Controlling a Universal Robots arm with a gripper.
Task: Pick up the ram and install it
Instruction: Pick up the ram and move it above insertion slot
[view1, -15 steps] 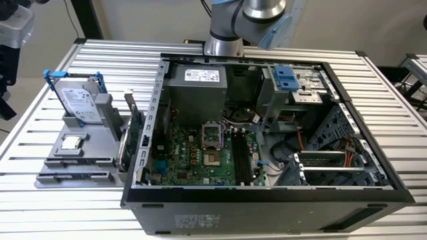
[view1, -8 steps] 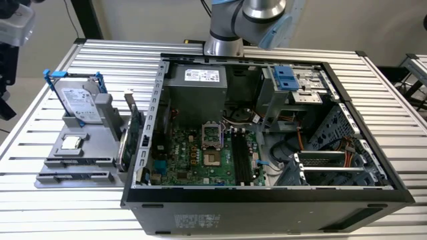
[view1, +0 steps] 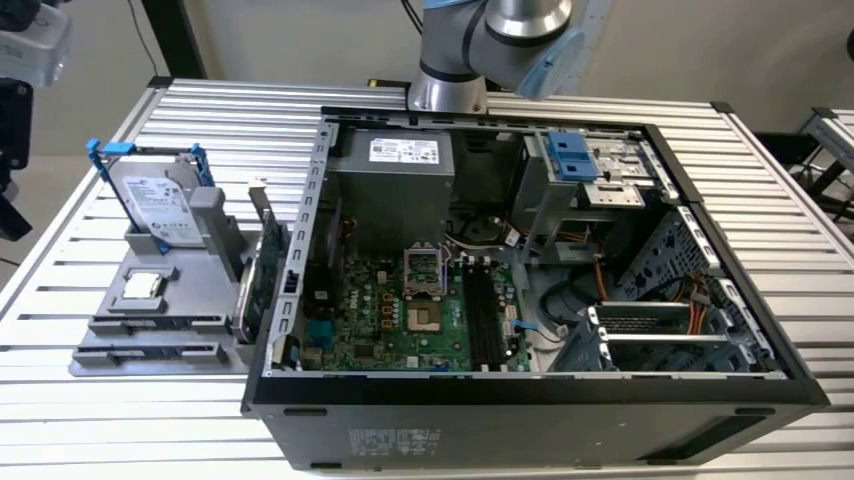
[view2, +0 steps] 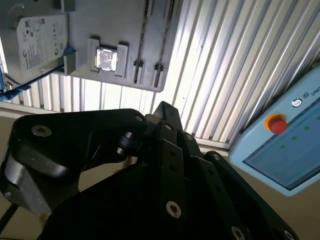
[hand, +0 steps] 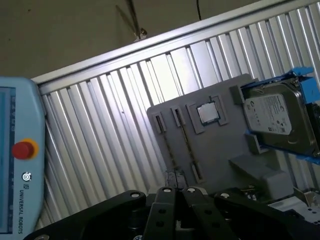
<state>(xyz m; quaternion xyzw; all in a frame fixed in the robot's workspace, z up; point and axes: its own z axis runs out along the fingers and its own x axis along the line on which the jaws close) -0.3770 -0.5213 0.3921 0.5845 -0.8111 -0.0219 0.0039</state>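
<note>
Two rams (hand: 186, 144), stood on edge in a slotted grey holder (hand: 220, 150) on the ribbed surface (hand: 100, 150) beside the open computer case (view1: 534, 430), probably kept upright for easy grasping. Gripper (hand: 175, 192) hangs above, apart from them; clenched or released, cannot tell.

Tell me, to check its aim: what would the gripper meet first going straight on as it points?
Probably the grey holder tray, near its narrow slots; how far the gripper is from it is unclear.
</note>
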